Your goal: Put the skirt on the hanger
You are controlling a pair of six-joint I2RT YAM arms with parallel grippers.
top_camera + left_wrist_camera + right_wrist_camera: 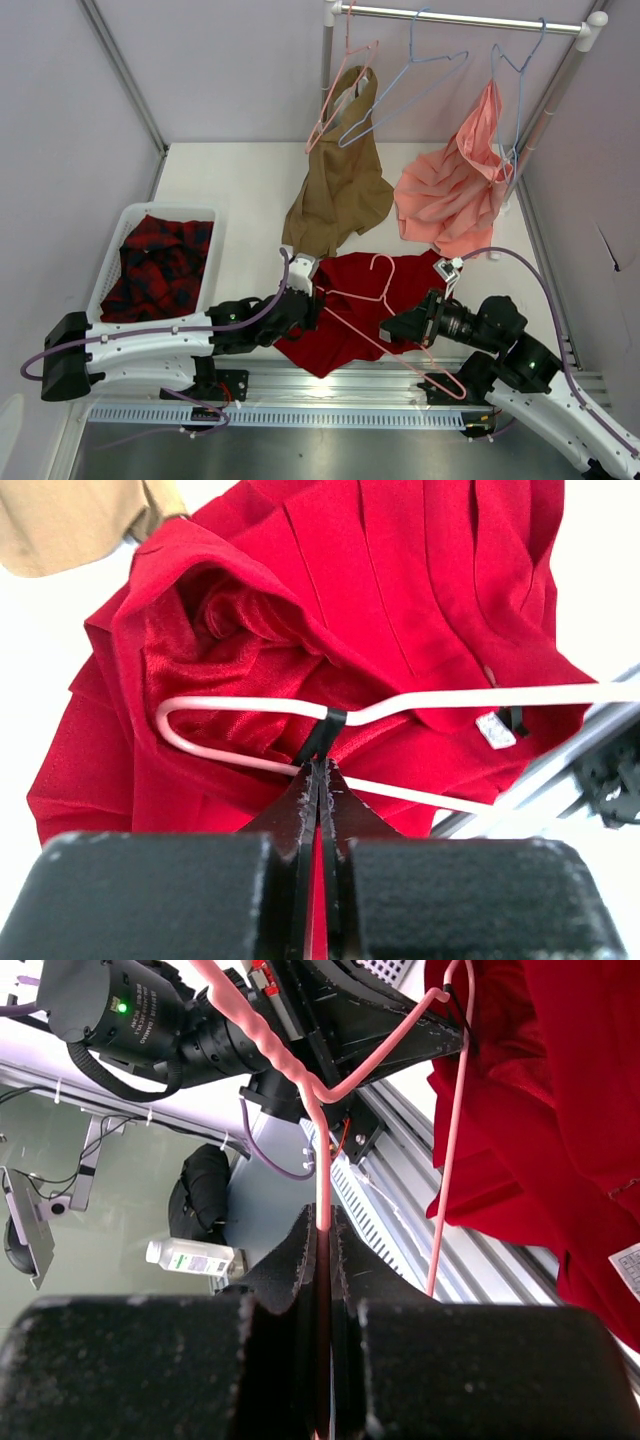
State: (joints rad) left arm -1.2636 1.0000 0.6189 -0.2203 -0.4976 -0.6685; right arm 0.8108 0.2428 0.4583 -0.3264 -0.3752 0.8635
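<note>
The deep-red skirt [350, 320] lies spread at the table's near edge. The pale-pink hanger [390, 278] lies over it, hook pointing away from me. My left gripper [306, 300] is at the skirt's left edge. In the left wrist view it [322, 768] is shut on the skirt's [420, 580] black loop [322, 735], which wraps the hanger wire [240, 702]. My right gripper [392, 328] is at the skirt's right side. In the right wrist view it [323, 1222] is shut on the hanger's wire [322, 1160], with the skirt [540, 1110] to its right.
A white basket [112, 250] at the left holds a red-and-black plaid garment [160, 265]. On the back rail [460, 18] hang a tan garment [340, 190] on another pink hanger, a salmon-pink garment [450, 200] and light-blue hangers [400, 90]. A metal rail [300, 385] runs along the near edge.
</note>
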